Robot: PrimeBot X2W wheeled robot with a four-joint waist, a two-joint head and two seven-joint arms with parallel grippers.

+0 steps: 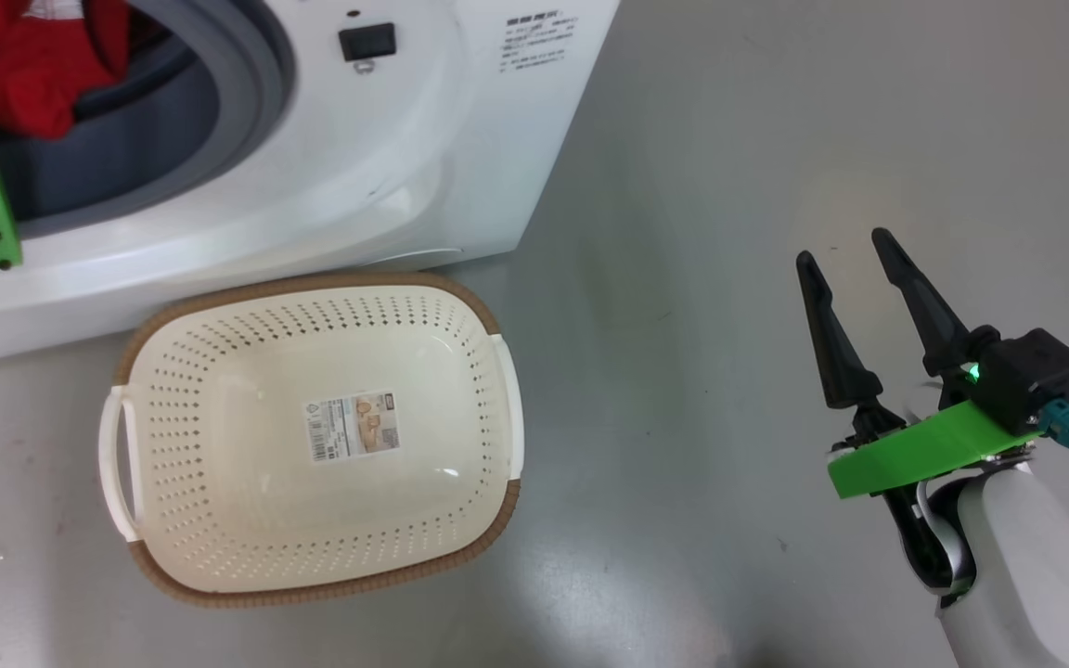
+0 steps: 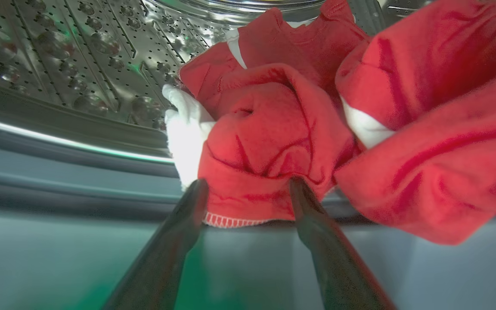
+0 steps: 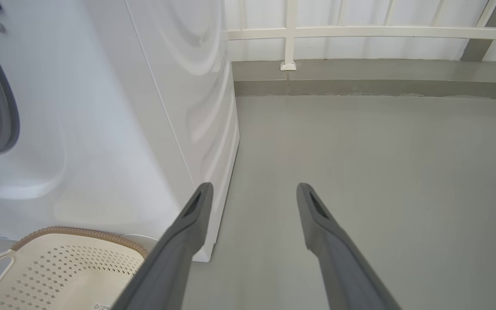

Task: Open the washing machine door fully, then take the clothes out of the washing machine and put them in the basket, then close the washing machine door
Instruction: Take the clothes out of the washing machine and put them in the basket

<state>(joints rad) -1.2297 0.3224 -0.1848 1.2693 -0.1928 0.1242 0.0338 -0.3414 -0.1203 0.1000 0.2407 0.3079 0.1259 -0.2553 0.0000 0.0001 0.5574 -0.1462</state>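
The white washing machine [image 1: 386,148] stands at the top left with its grey rubber ring [image 1: 247,83] exposed; the door is out of view. Red clothes [image 1: 24,65] with white trim lie at the drum mouth. In the left wrist view the clothes [image 2: 274,137] bulge over the ring, and my left gripper [image 2: 248,189] is open with its fingertips on either side of a red fold. The steel drum [image 2: 80,56] shows behind. The cream basket [image 1: 312,436] sits empty on the floor before the machine. My right gripper [image 1: 845,255] hovers open over bare floor at the right.
Grey floor [image 1: 729,186] spreads to the right of the machine and basket. In the right wrist view a white railing and low grey kerb [image 3: 360,77] run along the far edge, and the basket's corner [image 3: 58,267] lies at the lower left.
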